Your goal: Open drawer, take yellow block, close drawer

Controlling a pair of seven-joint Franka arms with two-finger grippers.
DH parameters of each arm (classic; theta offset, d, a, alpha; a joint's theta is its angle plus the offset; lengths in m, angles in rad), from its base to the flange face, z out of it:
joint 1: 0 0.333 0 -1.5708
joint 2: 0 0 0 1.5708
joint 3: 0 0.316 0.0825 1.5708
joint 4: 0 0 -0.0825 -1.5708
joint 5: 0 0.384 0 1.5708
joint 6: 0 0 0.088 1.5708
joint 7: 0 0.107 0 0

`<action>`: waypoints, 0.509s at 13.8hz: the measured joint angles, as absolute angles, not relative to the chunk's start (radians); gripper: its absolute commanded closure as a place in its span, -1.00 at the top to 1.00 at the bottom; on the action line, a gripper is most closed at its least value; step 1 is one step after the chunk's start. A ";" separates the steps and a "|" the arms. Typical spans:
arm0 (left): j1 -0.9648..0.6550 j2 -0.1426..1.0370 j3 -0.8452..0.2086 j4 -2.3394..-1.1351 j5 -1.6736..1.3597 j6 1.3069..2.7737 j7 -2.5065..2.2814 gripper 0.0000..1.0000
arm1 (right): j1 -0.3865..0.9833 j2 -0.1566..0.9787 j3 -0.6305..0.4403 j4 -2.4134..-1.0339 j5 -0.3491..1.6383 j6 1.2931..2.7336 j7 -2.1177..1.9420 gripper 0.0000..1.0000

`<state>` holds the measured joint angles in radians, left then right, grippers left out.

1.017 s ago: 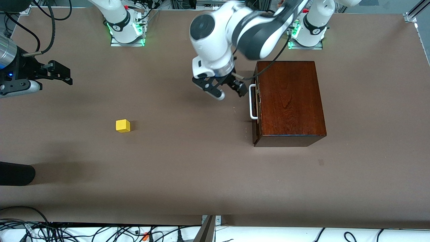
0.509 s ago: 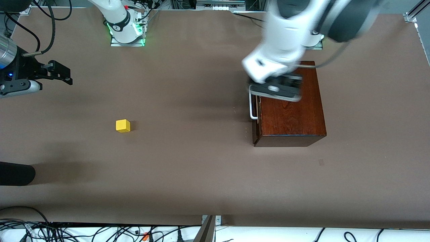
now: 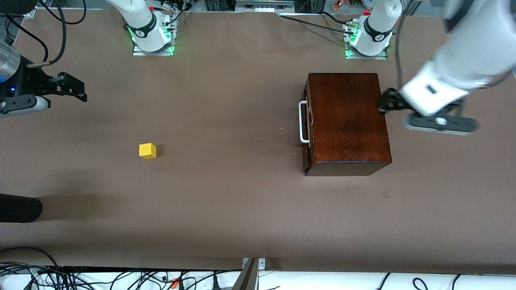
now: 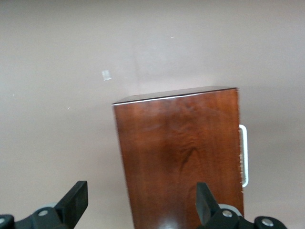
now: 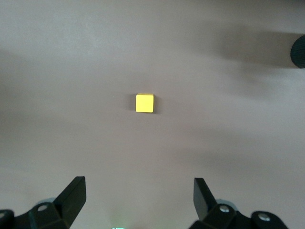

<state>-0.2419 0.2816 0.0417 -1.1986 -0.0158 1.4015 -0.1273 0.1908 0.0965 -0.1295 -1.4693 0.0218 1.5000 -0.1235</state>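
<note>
The dark mahogany box (image 3: pixel 348 121) stands toward the left arm's end of the table, and its drawer (image 3: pixel 307 125) is pushed in flush, white handle (image 3: pixel 302 122) facing the right arm's end. My left gripper (image 3: pixel 388 104) hangs open over the box edge at the left arm's end; in the left wrist view the left gripper (image 4: pixel 140 193) straddles the box (image 4: pixel 183 157), with the handle (image 4: pixel 244 155) at its side. The yellow block (image 3: pixel 147 150) lies on the bare table toward the right arm's end. My right gripper (image 3: pixel 74 88) waits, open and empty, and the right wrist view shows the right gripper (image 5: pixel 138 187) high over the block (image 5: pixel 144 103).
A black rounded object (image 3: pixel 20 207) juts in at the table's edge nearer the front camera than the block, also seen as a black object (image 5: pixel 298 51) in the right wrist view. A small pale mark (image 3: pixel 385 194) is on the table near the box. Cables (image 3: pixel 121 278) run along the nearest edge.
My left arm has swung from in front of the drawer handle, across the top of the box, to the box's edge at the left arm's end. The drawer, block and right arm have not moved.
</note>
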 measured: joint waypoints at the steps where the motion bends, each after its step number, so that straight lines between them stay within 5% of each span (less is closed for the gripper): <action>1: -0.242 0.274 0.094 -1.211 -0.039 1.401 -0.111 1.00 | 0.191 0.096 -0.129 -1.469 0.022 1.500 -0.124 1.00; 7: -0.246 0.202 0.164 -1.326 -0.054 1.469 -0.094 1.00 | 0.191 0.096 -0.130 -1.469 0.022 1.500 -0.124 1.00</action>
